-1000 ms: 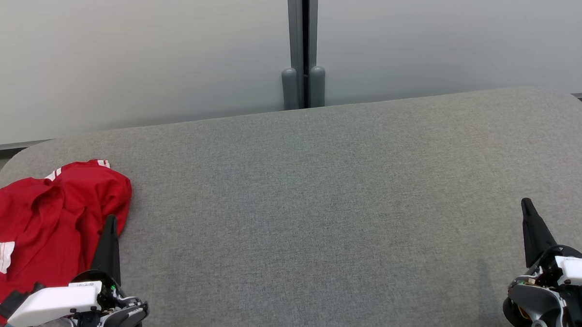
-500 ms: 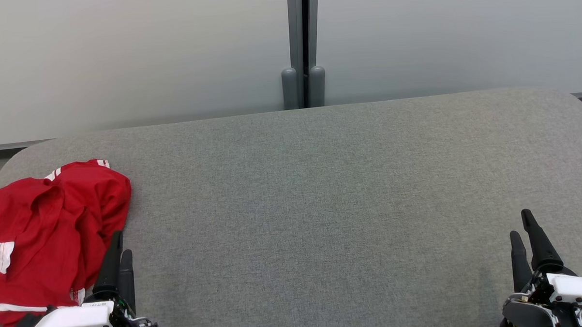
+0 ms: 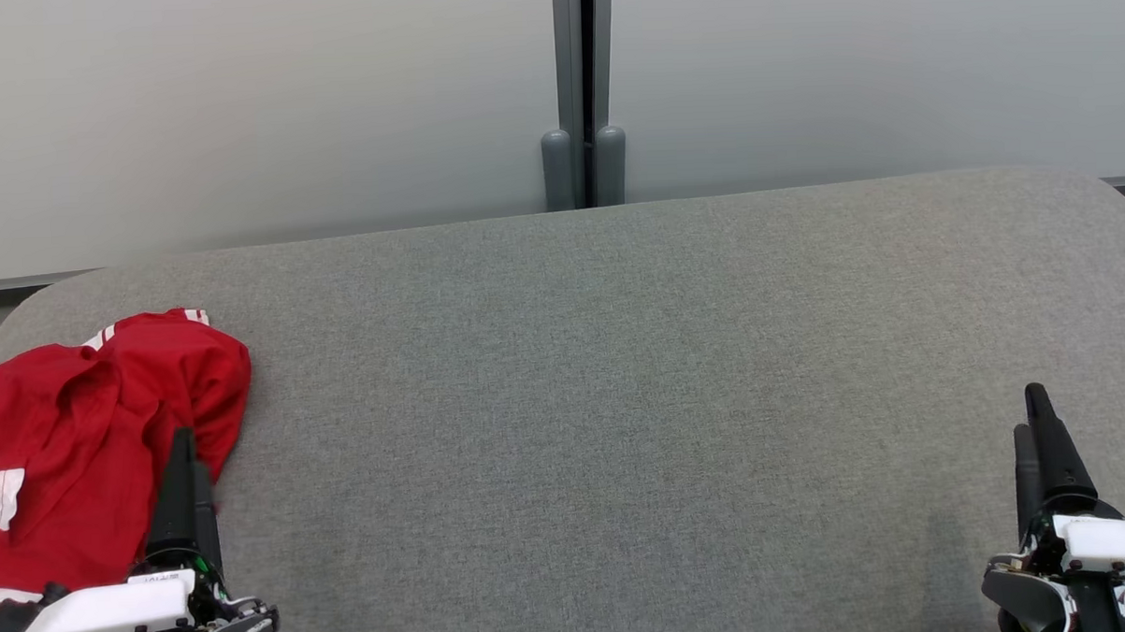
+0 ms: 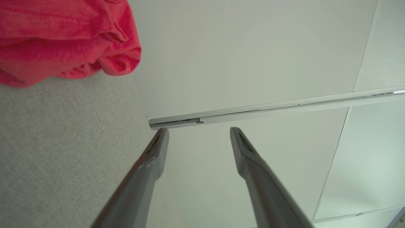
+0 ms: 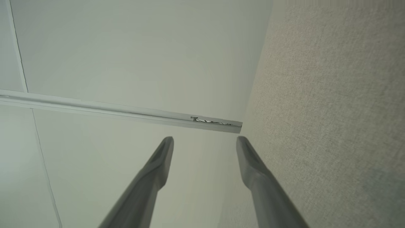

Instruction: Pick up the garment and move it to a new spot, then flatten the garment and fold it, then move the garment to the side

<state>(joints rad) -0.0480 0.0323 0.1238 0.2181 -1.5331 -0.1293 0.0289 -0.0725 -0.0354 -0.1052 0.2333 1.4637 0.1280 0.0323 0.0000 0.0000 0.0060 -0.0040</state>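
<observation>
A crumpled red garment with white stripes [image 3: 89,435] lies bunched at the left end of the long grey fabric-covered table [image 3: 621,398], its folds heaped up and its outer side running past what the head view takes in. The left gripper [image 3: 189,460] stands at that same left end, on the near side of the table, its two dark fingers pointing toward the table's far edge. From above they sit edge-on, one nearly behind the other, and overlap the garment's right-hand hem. The left wrist view settles the matter (the head view alone would not): the two fingers are spread well apart with only air between them. The red cloth sits off to one side on the grey weave, apart from both tips. The right gripper [image 3: 1027,410] is at the table's opposite end, also on the near side, well apart from the garment with nearly the whole length of the table between them. Its fingers are likewise parted wide, as its own wrist view shows, gripping nothing, and the table's cloth runs alongside one finger. Beyond the table's far edge rises a pale, smooth panelled wall [image 3: 237,112], split by a grey upright post [image 3: 582,72] that meets the table roughly at the middle of that far edge.
</observation>
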